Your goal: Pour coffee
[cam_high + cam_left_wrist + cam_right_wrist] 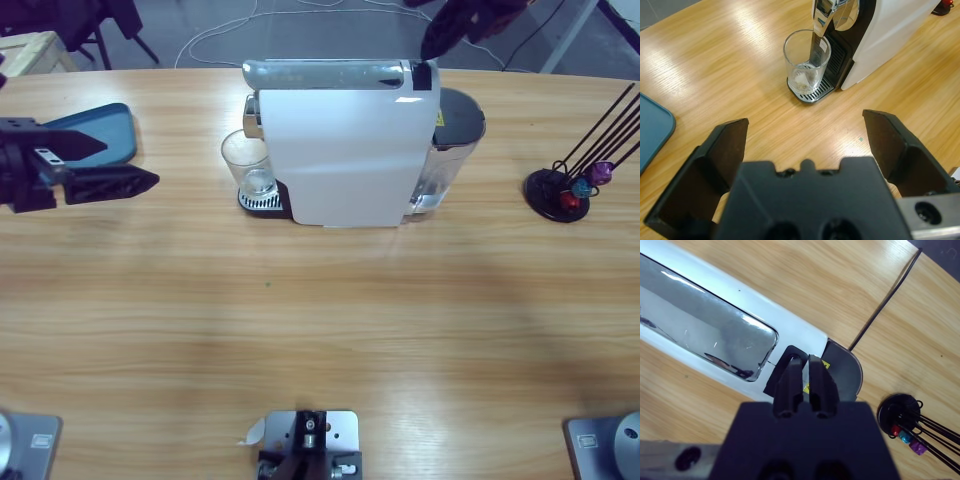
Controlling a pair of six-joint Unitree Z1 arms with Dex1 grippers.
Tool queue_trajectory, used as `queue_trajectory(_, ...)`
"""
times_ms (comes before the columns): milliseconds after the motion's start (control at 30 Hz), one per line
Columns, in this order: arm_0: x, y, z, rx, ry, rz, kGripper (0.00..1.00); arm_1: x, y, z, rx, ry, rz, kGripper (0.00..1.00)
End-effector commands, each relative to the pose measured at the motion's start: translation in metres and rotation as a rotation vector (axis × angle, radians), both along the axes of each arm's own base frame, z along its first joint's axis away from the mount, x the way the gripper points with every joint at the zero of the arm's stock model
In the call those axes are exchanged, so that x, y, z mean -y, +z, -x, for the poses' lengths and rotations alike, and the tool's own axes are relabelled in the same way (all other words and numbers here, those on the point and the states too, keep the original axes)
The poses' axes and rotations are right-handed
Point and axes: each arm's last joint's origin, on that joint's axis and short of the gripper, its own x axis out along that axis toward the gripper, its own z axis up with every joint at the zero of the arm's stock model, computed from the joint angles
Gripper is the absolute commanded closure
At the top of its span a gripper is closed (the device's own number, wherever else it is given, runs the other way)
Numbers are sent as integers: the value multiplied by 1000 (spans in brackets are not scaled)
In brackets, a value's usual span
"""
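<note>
A white coffee machine stands mid-table with a silver top. An empty clear glass sits on its drip tray under the spout. My left gripper hovers open at the table's left, pointing toward the glass from some distance. My right gripper is shut, its tips down on the black button area at the machine's rear top, with nothing held.
A blue tray lies at the far left by the left gripper. A black capsule stand with coloured capsules is at the right. The machine's water tank faces right. Bare wooden table spreads in front.
</note>
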Motion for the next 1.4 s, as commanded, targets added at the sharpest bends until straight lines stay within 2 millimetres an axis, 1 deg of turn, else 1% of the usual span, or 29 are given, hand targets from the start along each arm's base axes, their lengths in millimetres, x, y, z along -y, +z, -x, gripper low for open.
queue_trajectory(33,4,-16,-2,-52,4,-25,0,-7,-19,-4,-53,20,38,1000)
queue_trajectory(233,4,-17,-1,-58,5,-24,0,-12,-24,-3,-62,40,51,1000)
queue_trajectory(367,4,-17,-2,-63,11,-19,0,-23,-40,-1,-110,67,94,1000)
queue_trajectory(533,4,-17,-2,-68,14,-19,0,-25,-49,-2,-135,60,125,1000)
queue_trajectory(600,4,-17,-1,-67,14,-18,0,-24,-46,-1,-124,54,128,1000)
queue_trajectory(633,4,-17,-1,-66,14,-17,0,-21,-40,0,-104,47,124,1000)
queue_trajectory(700,4,-16,-2,-64,14,-16,0,-16,-17,2,-28,34,105,1000)
queue_trajectory(733,4,-15,-2,-63,14,-14,0,-12,4,6,31,34,82,955)
queue_trajectory(767,4,-15,-2,-60,14,-12,0,-8,21,11,70,34,52,373)
queue_trajectory(800,4,-14,-2,-57,13,-9,0,-3,37,17,105,36,18,25)
queue_trajectory(833,4,-13,-2,-55,13,-8,0,0,47,22,122,35,-10,0)
queue_trajectory(867,4,-13,-2,-54,13,-7,0,2,50,25,123,33,-23,0)
queue_trajectory(1000,5,-10,-1,-49,2,2,0,1,36,26,64,22,-21,0)
queue_trajectory(1133,5,-9,2,-46,-5,5,0,-1,32,26,31,34,-44,0)
queue_trajectory(1400,5,-8,2,-40,-2,5,0,-2,22,24,4,25,-31,0)
